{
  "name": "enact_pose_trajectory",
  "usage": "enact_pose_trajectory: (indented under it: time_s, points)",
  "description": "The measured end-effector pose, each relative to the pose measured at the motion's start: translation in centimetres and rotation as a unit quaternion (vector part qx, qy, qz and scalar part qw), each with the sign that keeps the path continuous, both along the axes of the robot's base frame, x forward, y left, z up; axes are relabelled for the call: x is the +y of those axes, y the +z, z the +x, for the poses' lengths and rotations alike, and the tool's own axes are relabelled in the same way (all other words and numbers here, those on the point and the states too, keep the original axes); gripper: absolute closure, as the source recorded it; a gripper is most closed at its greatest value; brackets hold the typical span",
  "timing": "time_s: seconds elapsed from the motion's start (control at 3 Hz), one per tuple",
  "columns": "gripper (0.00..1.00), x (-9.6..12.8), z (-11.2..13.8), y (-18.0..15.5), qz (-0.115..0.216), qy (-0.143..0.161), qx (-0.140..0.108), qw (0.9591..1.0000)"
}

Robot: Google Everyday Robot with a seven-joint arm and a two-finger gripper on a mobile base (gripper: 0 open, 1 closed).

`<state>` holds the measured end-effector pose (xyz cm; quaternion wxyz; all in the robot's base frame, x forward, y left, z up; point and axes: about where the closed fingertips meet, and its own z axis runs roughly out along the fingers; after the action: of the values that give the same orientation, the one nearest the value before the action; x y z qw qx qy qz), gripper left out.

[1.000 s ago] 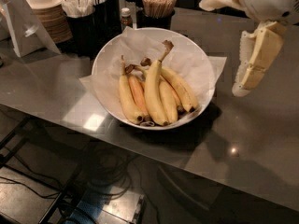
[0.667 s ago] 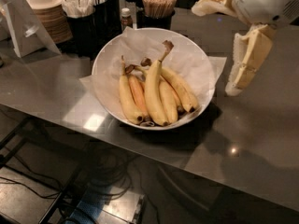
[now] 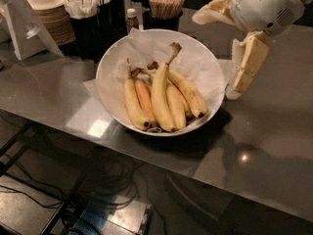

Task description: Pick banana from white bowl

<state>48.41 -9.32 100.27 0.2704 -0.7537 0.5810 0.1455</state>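
Observation:
The white bowl [image 3: 103, 65], lined with crumpled white paper, stands on the grey counter and holds several bananas. The banana [image 3: 160, 94] is the longest one and lies in the middle. Its curved brown stem [image 3: 172, 52] points to the back and its dark tip lies at the bowl's near rim. Shorter yellow bananas and a slim orange-tinted one lie on either side and touch it. My gripper [image 3: 214, 57] hangs at the bowl's right rim, above the counter. It is open and empty. One cream finger [image 3: 211, 14] points left and the other [image 3: 247, 65] points down.
Behind the bowl stand stacked paper bowls [image 3: 46, 9], black holders with packets [image 3: 90, 11], a small bottle [image 3: 131, 18] and a cup of wooden stirrers [image 3: 166, 4]. A clear stand [image 3: 19, 28] is at the far left. The counter's front edge [image 3: 146, 155] runs below the bowl, with cables on the floor.
My gripper has moved left, from the right edge of the view toward the bowl's right rim. The bananas and the bowl have not moved.

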Motion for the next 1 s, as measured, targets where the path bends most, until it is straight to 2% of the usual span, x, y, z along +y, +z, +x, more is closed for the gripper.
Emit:
enact_pose_trajectory:
  time_s: [0.33,0.67,1.0]
  points:
    - [0.0,1.0,0.2,0.7,0.022,0.005,-0.02,0.9995]
    - [0.0,3.9,2.0,2.0,0.069,0.046,-0.04,0.9958]
    - [0.0,6.4,3.5,2.7,0.119,0.084,-0.045,0.9883]
